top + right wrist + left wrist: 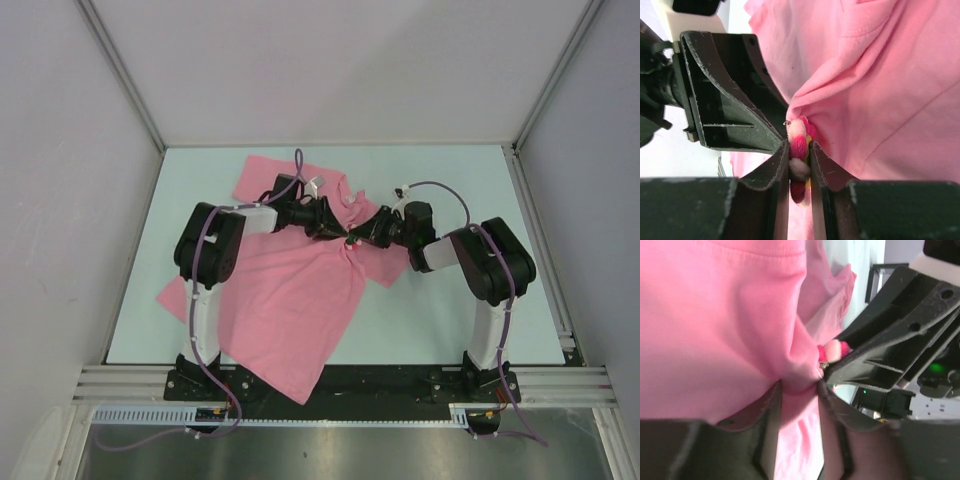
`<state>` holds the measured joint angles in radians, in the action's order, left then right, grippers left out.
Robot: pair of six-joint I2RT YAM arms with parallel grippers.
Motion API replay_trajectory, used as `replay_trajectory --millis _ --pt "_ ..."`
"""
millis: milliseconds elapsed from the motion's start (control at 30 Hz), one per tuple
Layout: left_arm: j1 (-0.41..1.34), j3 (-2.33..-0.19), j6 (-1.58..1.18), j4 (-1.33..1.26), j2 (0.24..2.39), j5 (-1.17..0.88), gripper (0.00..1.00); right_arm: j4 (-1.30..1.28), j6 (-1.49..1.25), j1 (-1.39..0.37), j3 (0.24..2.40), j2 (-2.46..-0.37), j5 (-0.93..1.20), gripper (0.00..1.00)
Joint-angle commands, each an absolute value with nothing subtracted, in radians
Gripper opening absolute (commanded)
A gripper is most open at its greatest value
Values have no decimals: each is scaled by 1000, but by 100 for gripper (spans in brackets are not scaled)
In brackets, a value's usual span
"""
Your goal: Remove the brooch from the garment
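1. Surroundings: a pale table (450,300) inside plain grey walls (60,200). A metal rail (340,378) runs along the near edge. A purple cable (440,186) loops over each arm.
2. Obstructions: the two arms meet nose to nose over the middle of the garment (290,310). In the right wrist view the left gripper (800,397) sits just beside the brooch (799,145), and one of its fingers touches a finger of the right gripper (800,152). The cloth is drawn up into a tight pucker around the pin.
3. Writing and marks: any lettering is too small to read. A green light (936,368) glows on the right arm's body in the left wrist view.
4. Garment: a pink T-shirt lying rumpled on the table, with the collar end far from the bases and the hem hanging over the near edge.
5. Brooch: pink, white and red bobbles with a bit of yellow, standing at the peak of the pucker. A bit of metal wire shows at its edge where it meets the fabric.
6. Right gripper: clamped edgewise on the brooch, with bobbles showing above and below the fingertips.
7. Left gripper: the jaws stand apart with a fold of the garment between the tips. The brooch is just past them to one side.
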<state>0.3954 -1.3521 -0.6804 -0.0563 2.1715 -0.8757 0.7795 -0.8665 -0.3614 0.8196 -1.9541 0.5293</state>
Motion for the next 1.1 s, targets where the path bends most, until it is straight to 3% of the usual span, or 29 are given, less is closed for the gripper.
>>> replay_trajectory --millis 0,233,467,833,1067 --pt "404 -1301 -744 -167 2079 -962 44 903 -894 -373 835 -1939 564 0" --pt "397 -1244 -900 -397 2100 -1028 46 939 -920 -367 831 -1948 580 0" --pt "388 -1217 -929 -411 2103 -1022 45 963 -933 -365 827 -1942 589 0" --pt "367 -1089 -1365 -1035 2195 -1055 42 999 -953 -360 811 -1948 603 0" --pt "367 -1092 -1341 -1012 2184 -1055 44 1014 -959 -362 808 -1960 606 0"
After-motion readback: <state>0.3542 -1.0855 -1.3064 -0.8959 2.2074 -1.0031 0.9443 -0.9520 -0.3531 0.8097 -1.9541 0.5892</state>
